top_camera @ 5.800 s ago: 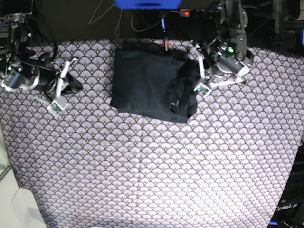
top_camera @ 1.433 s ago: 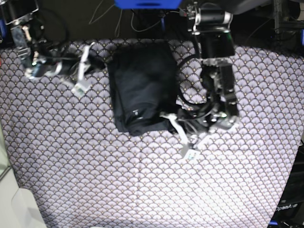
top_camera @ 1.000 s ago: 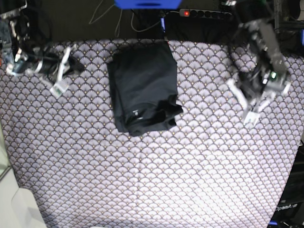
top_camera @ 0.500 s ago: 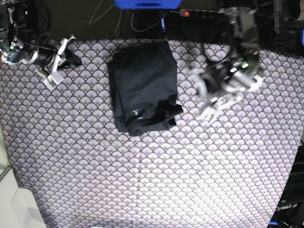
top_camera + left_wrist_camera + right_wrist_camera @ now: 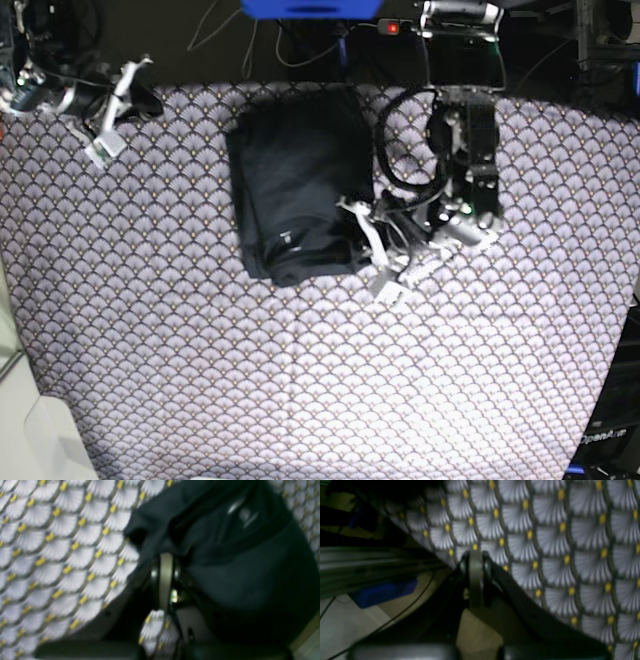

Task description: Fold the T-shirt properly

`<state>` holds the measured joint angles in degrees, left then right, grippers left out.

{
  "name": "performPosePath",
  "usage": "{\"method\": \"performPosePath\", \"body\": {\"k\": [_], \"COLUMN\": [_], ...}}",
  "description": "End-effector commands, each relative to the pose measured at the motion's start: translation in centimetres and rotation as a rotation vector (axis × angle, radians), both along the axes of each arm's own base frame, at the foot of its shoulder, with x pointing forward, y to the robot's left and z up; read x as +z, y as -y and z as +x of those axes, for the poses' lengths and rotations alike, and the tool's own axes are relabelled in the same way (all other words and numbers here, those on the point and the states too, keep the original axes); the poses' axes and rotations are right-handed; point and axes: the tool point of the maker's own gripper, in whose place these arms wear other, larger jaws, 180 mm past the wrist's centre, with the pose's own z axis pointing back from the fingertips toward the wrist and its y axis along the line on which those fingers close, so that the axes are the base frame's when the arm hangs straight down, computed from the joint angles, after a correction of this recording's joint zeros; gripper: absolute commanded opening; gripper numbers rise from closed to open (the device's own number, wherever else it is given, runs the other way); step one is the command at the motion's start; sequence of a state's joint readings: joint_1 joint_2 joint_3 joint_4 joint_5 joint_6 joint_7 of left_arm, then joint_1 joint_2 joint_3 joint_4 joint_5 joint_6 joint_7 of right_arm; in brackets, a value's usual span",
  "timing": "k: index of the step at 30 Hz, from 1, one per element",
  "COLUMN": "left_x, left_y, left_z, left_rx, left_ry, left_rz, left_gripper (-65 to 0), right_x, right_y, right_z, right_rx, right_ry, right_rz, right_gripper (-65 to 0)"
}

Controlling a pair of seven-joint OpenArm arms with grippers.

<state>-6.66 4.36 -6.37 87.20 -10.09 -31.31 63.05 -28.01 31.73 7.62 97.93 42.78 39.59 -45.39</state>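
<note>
T-shirt lying mostly folded, lower right corner bunching; left fingers pressed together beside that corner, right fingers pressed together, sitting far left; tidying remaining

Overhead light is washing the cloth pale at the base view's centre; corners are darkening. The left wrist view is showing slightly blurred, with the T-shirt's folds still visible.

scallop-patterned cloth covers table; power strip, cables behind far edge.
</note>
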Motion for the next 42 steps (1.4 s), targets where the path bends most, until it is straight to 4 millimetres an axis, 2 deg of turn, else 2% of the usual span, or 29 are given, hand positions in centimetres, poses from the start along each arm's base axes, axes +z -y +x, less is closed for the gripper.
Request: {"method": "performPosePath", "body": {"k": [1, 4, 7, 13, 17, 18, 21, 25, 29, 32, 34, 35, 42], "left_x": [1.2, -0.5, -0.8, 1.8, 4.1, 4.0, 5.0, 5.2, 4.6, 3.8, 2.5, 1.7, -1.6], "left_y": [0.9, 2.7, 3.2, 3.0, 1.0, 0.4, -2.9, -7.4, -10.7, -11.7, -12.4, -12.8, -13.3], "left_z": [1.5, 1.8, 2.8, 4.4, 4.9, 4.4, 3.8, 1.2, -3.4, -7.0, -9.5, -10.9, -17.7], "left_rx": [-0.002, -0.021, -0.005, -0.002, 0.034, 0.047, 0.106, 0.143, 0.129, 0.112, 0.097, 0.088, 0.053], "left_ry": [0.045, 0.008, 0.026, 0.100, 0.149, 0.140, 0.156, 0.129, 0.072, 0.019, -0.036, -0.073, -0.242], "left_rz": [-0.039, -0.077, -0.119, -0.128, -0.094, -0.080, -0.028, 0.096, 0.244, 0.310, 0.341, 0.354, 0.379], "left_gripper": [-65.0, -65.0, -65.0, -65.0, -65.0, -65.0, -65.0, -65.0, -65.0, -65.0, -65.0, -65.0, -65.0], "right_x": [1.0, 0.8, 0.6, 0.1, -0.8, -1.0, -1.2, -0.9, 0.1, 0.1, -0.3, -0.4, -1.3], "right_y": [0.2, 0.2, 0.6, 2.1, 2.9, 3.0, 2.7, 3.1, 4.4, 5.5, 5.8, 5.8, 5.1], "right_z": [1.0, 0.3, -0.4, -1.6, -2.1, -2.2, -2.4, -2.9, -3.8, -5.1, -6.0, -6.4, -10.4], "right_rx": [0.003, 0.002, -0.007, -0.023, -0.042, -0.047, -0.035, -0.039, -0.091, -0.115, -0.125, -0.126, -0.154], "right_ry": [0.042, 0.024, 0.010, -0.011, -0.012, -0.011, -0.001, 0.015, 0.031, 0.013, -0.006, -0.006, -0.028], "right_rz": [0.012, 0.011, 0.005, -0.052, -0.123, -0.138, -0.179, -0.237, -0.299, -0.357, -0.379, -0.378, -0.385], "right_gripper": [-65.0, -65.0, -65.0, -65.0, -65.0, -65.0, -65.0, -65.0, -65.0, -65.0, -65.0, -65.0, -65.0]}}
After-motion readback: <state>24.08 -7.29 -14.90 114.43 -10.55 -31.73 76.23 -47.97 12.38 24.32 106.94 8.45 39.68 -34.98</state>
